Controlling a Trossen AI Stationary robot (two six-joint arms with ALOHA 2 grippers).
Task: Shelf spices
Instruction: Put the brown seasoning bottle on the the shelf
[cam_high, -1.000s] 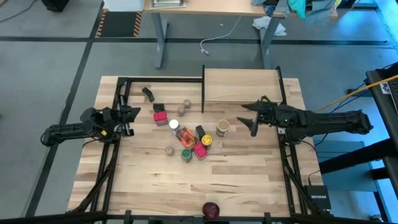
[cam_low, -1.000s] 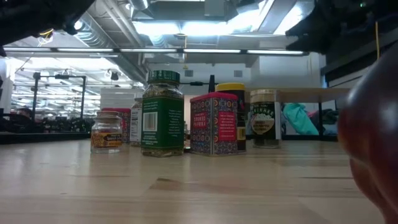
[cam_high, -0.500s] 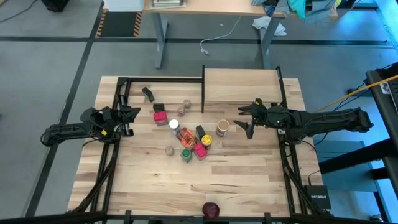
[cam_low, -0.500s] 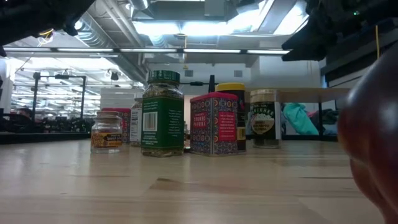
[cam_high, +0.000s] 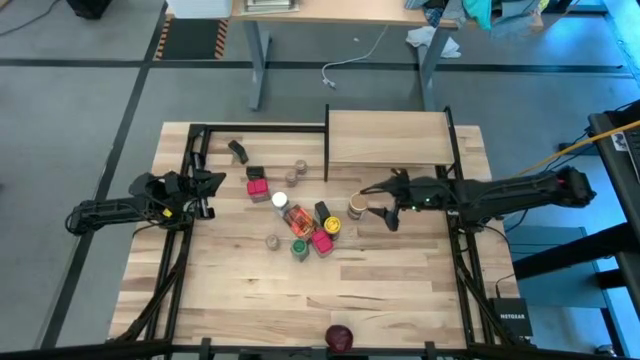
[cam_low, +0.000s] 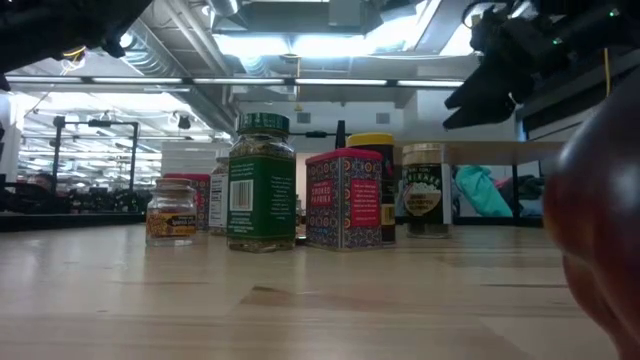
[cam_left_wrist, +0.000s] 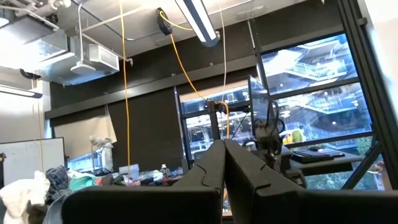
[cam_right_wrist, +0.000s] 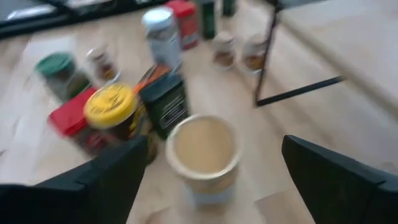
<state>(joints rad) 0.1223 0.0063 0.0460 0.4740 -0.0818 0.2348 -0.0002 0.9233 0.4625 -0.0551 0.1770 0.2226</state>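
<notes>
While your high view lays out the whole table (cam_high: 300, 300), it only hints at what the right gripper (cam_high: 376, 203) is doing: its fingers stand wide apart, holding nothing, just beside the tan-lidded jar (cam_high: 358, 205). Your right wrist view fills that in: the jar (cam_right_wrist: 203, 158) sits upright between the two dark fingers (cam_right_wrist: 106, 174), not touched by either, its pale lid facing up. What is inside it you cannot tell from here.

The same wrist view picks out a yellow-lidded jar (cam_right_wrist: 111, 106), a dark green tin (cam_right_wrist: 165, 102), a red box (cam_right_wrist: 71, 118), a green-lidded jar (cam_right_wrist: 59, 68) and a white-capped bottle (cam_right_wrist: 160, 31) crowded behind it. Your low view gives labels instead: a green-labelled jar (cam_low: 261, 185) full of greenish flakes, a small jar (cam_low: 171, 212) with orange contents, a patterned pink-red box (cam_low: 343, 198).

From above, the shelf (cam_high: 388, 136) stands at the table's far edge, its wood board bare, the spices well apart from it on the table. A dark red round thing (cam_high: 340, 337) sits alone near the front edge.

Your left gripper (cam_high: 212, 181) waits at the left side, fingers (cam_left_wrist: 211, 168) pressed together and empty in its wrist view.
</notes>
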